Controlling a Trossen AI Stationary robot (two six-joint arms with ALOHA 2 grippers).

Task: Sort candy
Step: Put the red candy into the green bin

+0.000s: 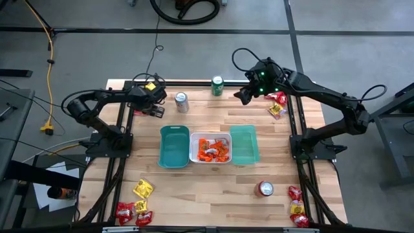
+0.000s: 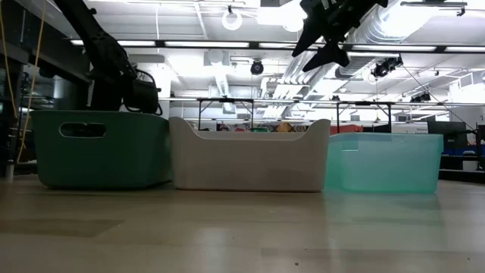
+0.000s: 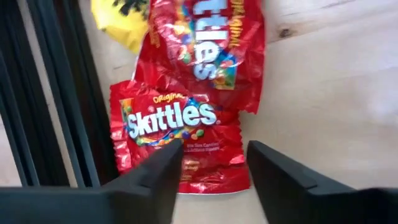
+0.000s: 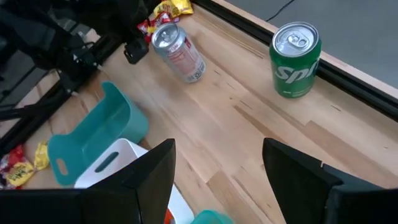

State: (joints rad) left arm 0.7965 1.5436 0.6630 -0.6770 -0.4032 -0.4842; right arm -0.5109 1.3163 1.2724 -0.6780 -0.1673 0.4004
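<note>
Two red Skittles candy packets and a yellow packet lie flat at the table's far left corner. My left gripper is open and low over the nearer red packet, one finger on each side of its lower half. My right gripper is open and raised high above the far middle of the table, near the green can. Orange candy fills the white tray. My left gripper comes down over the near edge of the lower red packet. One fingertip overlaps the wrapper, but I cannot tell whether it touches. The packet lies flat on the table.
A teal tray, the white tray and a pale green tray stand side by side mid-table. A silver can and a red can stand upright. More candy lies far right, near left and near right.
</note>
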